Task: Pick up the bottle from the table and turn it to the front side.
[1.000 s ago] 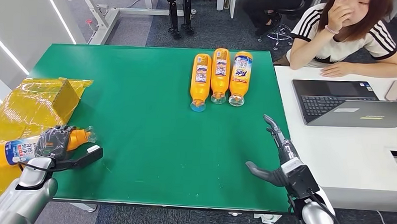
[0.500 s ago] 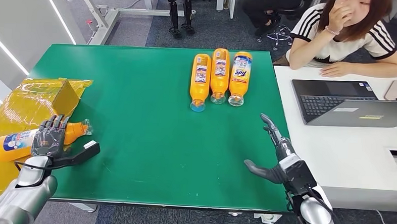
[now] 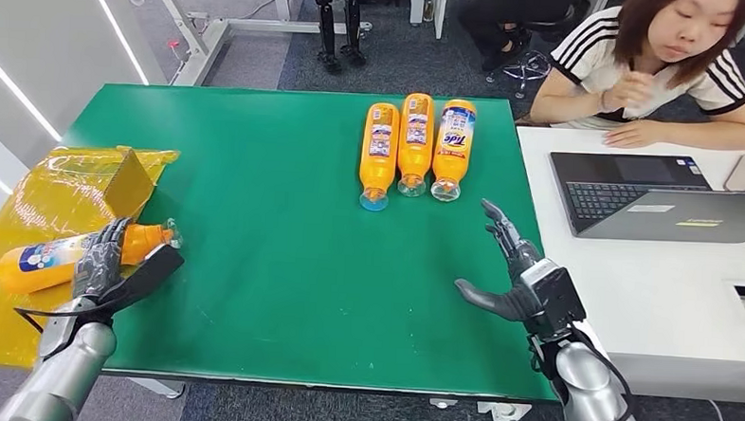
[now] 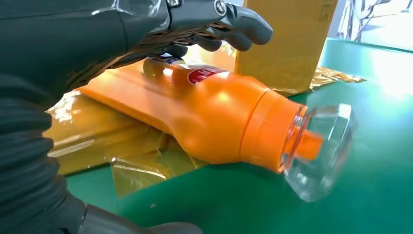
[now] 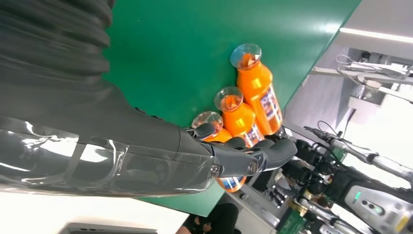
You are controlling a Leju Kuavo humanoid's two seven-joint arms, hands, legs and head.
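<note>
an orange bottle [image 3: 58, 254] lies on its side at the near left edge of the green table [image 3: 281, 263], body on crinkled yellow plastic wrap [image 3: 47, 192], clear cap [image 4: 319, 151] pointing toward the table's middle. the left hand [image 3: 110, 261] has its fingers draped over the bottle's middle and thumb spread wide, not clasped. the smooth, rigid plastic looks slippery and likely to roll; the flat-sided body seems the surest hold. the right hand [image 3: 513, 278] hovers spread and empty near three bottles [image 3: 414, 146].
</note>
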